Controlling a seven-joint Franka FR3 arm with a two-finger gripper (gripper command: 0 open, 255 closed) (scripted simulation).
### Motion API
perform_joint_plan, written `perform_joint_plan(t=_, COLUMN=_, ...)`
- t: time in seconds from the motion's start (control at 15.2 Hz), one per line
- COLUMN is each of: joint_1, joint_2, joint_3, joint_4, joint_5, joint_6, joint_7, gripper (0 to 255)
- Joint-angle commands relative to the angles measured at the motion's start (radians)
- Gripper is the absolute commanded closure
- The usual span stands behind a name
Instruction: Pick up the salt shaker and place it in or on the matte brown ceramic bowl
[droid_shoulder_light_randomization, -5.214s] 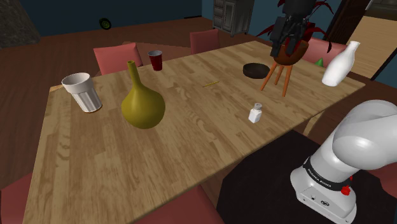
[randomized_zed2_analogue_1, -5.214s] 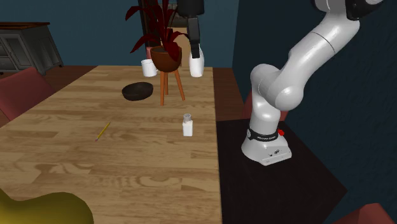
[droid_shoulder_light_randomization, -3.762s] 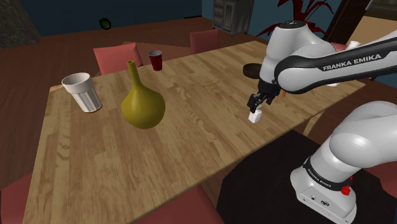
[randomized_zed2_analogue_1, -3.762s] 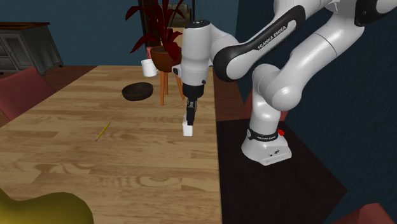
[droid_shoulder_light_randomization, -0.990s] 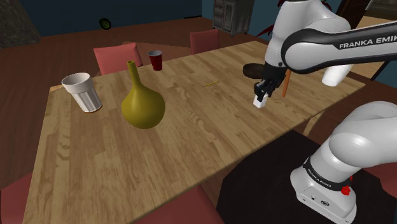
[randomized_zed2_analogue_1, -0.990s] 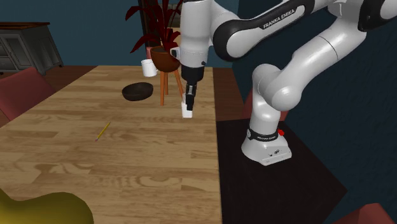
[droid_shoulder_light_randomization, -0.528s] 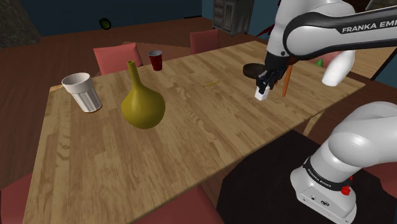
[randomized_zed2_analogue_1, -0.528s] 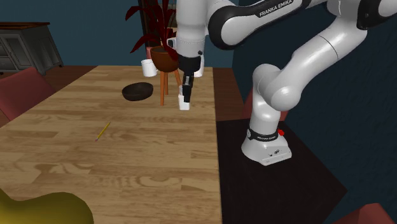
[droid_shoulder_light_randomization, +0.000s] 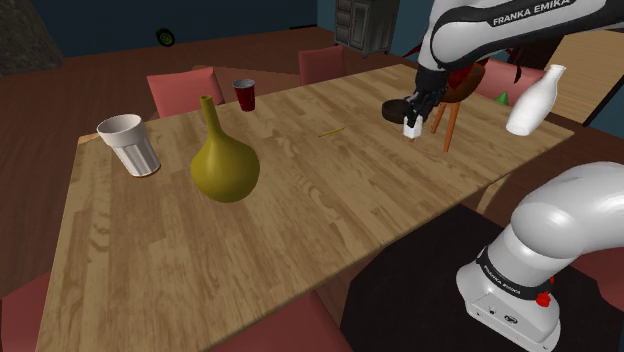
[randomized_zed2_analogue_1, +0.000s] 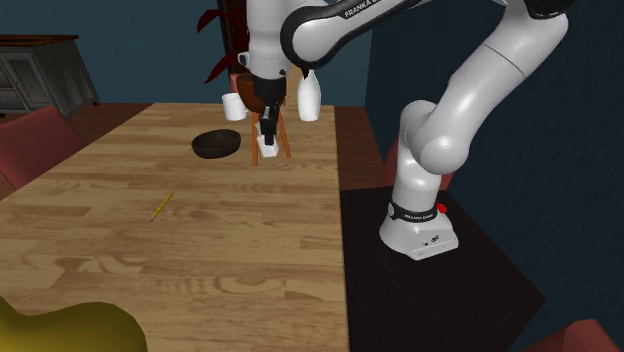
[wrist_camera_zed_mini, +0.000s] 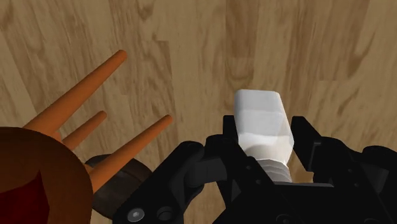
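Salt shaker pinched near cap between gripper fingers, lifted off table, just beside bowl, not yet over it. We judge main risk: plant stand legs close beside bowl; carry may clip leg, knock shaker loose. Versus half-second earlier: shaker nearer bowl.

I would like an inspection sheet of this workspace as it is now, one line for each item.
Surface: light wooden table.
Job's things: small white salt shaker, held; dark round bowl, empty, close beside it.
Clutter: olive gourd-shaped vase, white ribbed cup, red cup, yellow pencil, potted plant on orange-legged stand, white bottle.
Gripper: black two-finger gripper shut on the shaker.
Cables: nothing seen.
Surroundings: red chairs, dark blue walls.
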Motion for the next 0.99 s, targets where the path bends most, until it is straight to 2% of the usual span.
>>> perform_joint_plan(t=0.0, joint_1=-0.015, joint_2=0.068, joint_3=-0.029, joint_4=0.056, joint_5=-0.012, joint_6=0.017, joint_7=-0.035, gripper=255)
perform_joint_plan(t=0.46, joint_1=-0.047, joint_2=0.305, joint_3=-0.120, joint_4=0.271, joint_5=-0.011, joint_6=0.053, joint_7=-0.157, gripper=255)
perform_joint_plan(t=0.92, joint_1=-0.075, joint_2=0.547, joint_3=-0.189, joint_4=0.535, joint_5=0.046, joint_6=0.040, joint_7=-0.289, gripper=255)
